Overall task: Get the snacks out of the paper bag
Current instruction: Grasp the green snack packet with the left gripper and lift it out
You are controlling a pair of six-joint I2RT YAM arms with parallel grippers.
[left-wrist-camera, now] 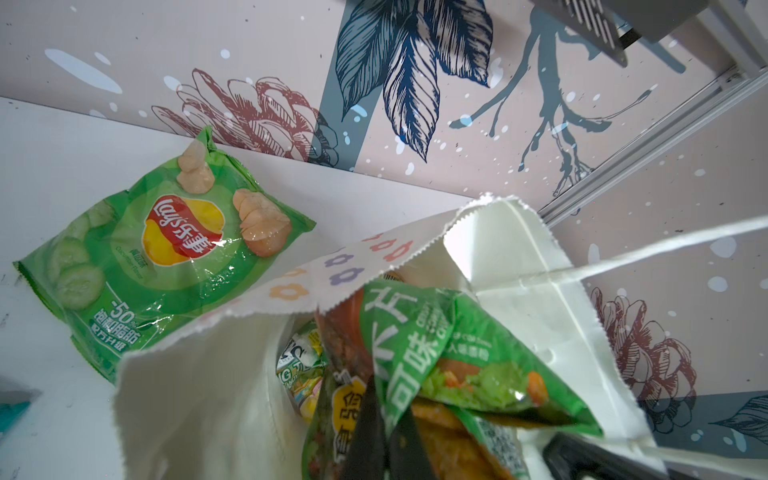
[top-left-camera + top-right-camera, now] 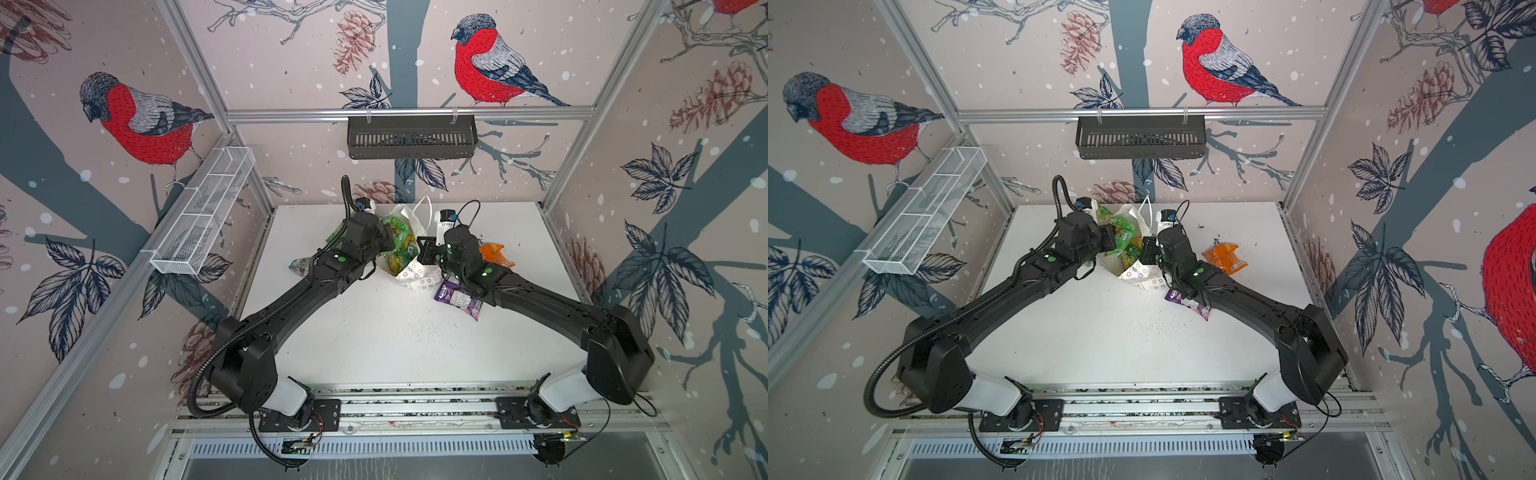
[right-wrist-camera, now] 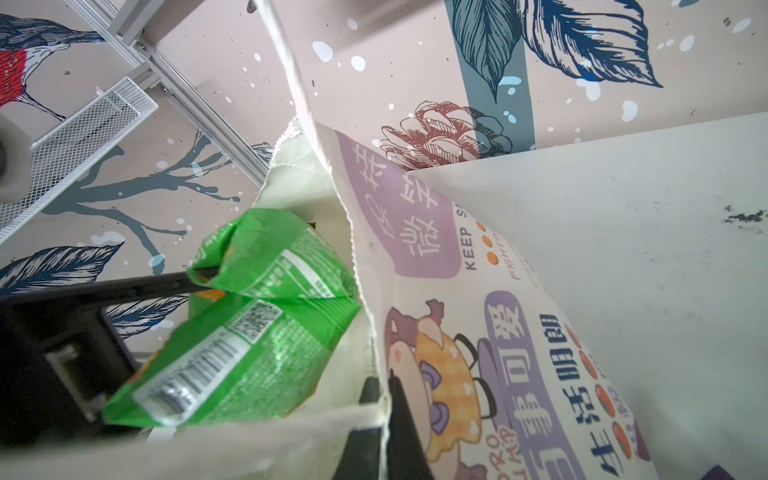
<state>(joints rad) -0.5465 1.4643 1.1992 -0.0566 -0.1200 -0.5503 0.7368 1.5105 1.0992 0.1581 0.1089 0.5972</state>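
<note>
1. While the tabletop [image 2: 374, 345] already carries four snacks, more sit in the bag [image 2: 415, 272], so I judge the job to be about midway. The step in hand is drawing out the next packet.
2. That bag is by the far edge, about its middle, between my two arms. Its mouth gapes, and it stands upright.
3. The Lay's pack [image 1: 166, 249] lies flat by the far edge, just left of the bag and free of any grip.
4. The green packet [image 1: 457, 353] sticks tilted out of the bag's mouth. Its lower end is down among the others, and a small yellow-green packet [image 1: 301, 374] shows beneath it.
5. The purple packet [image 2: 459, 299] lies near-right of the bag, partly under my right arm. The orange packet [image 2: 496, 255] lies right of the bag, toward the right edge. The teal packet [image 2: 300, 266] lies left of the bag, beside my left arm.
6. My left gripper [image 1: 390, 399] is clenched on the green packet. My right gripper [image 3: 384, 390] is clenched on the bag's rim, one finger inside the paper wall and one outside.
7. Next, I think, the left should lift the packet clear of the rim while the right pins the bag. Then it should set the packet on bare tabletop and release. The slick film may slip or drag the paper along.
</note>
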